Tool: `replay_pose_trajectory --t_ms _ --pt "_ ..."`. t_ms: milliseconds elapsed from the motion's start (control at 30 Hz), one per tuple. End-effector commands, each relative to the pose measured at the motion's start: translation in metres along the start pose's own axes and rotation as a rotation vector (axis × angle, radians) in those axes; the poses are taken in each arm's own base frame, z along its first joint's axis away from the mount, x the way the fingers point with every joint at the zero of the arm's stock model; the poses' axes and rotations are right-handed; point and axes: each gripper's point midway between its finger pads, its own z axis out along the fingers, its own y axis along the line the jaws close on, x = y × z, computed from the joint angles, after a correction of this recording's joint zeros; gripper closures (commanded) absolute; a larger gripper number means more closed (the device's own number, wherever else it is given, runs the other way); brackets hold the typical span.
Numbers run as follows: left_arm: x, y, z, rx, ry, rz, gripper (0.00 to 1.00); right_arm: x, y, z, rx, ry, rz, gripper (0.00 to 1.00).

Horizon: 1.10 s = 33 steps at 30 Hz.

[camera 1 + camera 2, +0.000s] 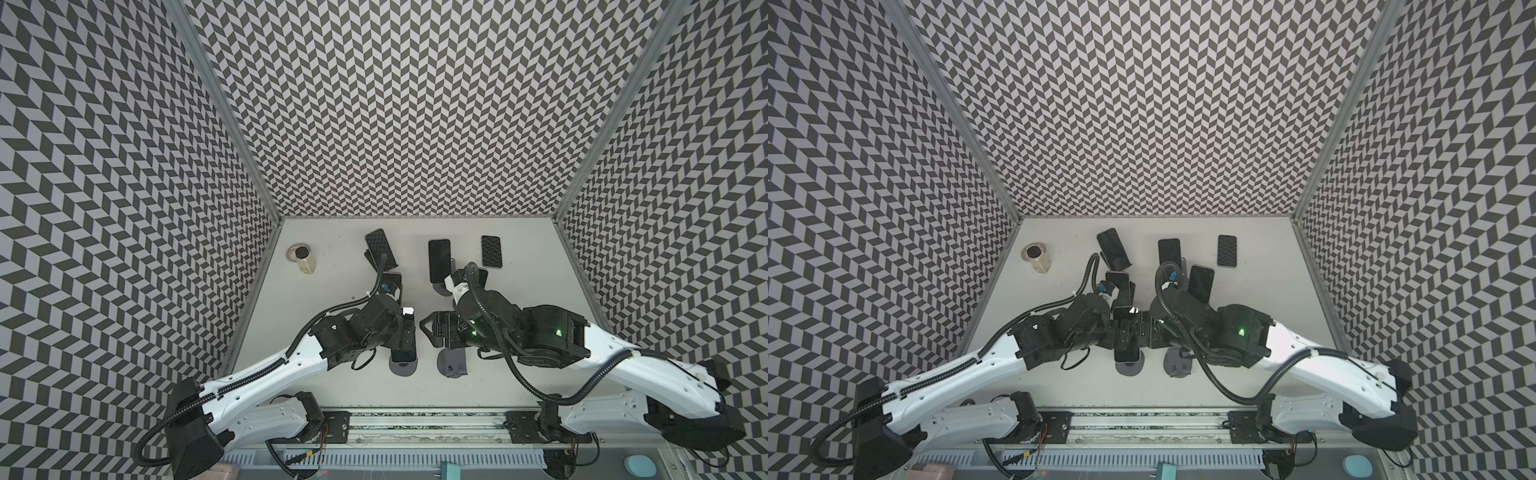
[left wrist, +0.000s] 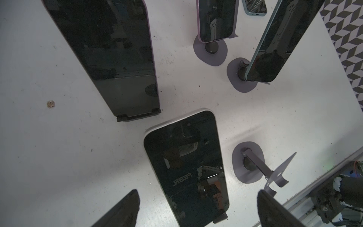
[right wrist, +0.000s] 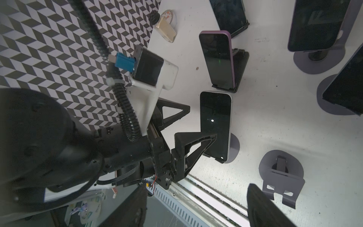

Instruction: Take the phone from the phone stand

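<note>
Left wrist, white phone (image 2: 186, 167), bare stand (image 2: 253, 163) beside

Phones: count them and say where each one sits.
6. Back row: left phone, middle phone, flat phone at right. Mid row: purple phone, right phone. Front: white phone. Arms may hide others.

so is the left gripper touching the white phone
Apart. The left wrist view shows bare table between the white phone and each jaw of the left gripper.
</note>
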Motion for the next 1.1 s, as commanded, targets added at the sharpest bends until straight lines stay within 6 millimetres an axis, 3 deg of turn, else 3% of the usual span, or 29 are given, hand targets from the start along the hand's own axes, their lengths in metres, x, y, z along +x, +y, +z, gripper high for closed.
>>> replay_pose_trajectory --t_ms 0,300,467,733,1067 --pt "-0.011 -0.001 -0.001 -0.012 -0.051 -0.012 0.05 -0.023 0.007 -0.015 -0.027 -0.113 0.005 0.22" --pt "-0.010 0.000 0.007 -0.025 -0.045 0.001 0.04 -0.014 -0.009 -0.008 0.015 -0.099 0.016 0.21" --pt "-0.012 -0.001 0.007 -0.025 -0.050 0.006 0.03 0.010 -0.040 0.002 0.139 -0.018 0.013 0.20" --pt "-0.011 -0.001 0.009 -0.027 -0.045 0.019 0.03 0.058 -0.085 0.035 0.273 0.117 -0.005 0.15" --pt "-0.018 -0.001 0.004 -0.029 -0.068 0.033 0.03 0.080 -0.114 0.063 0.346 0.130 -0.032 0.08"
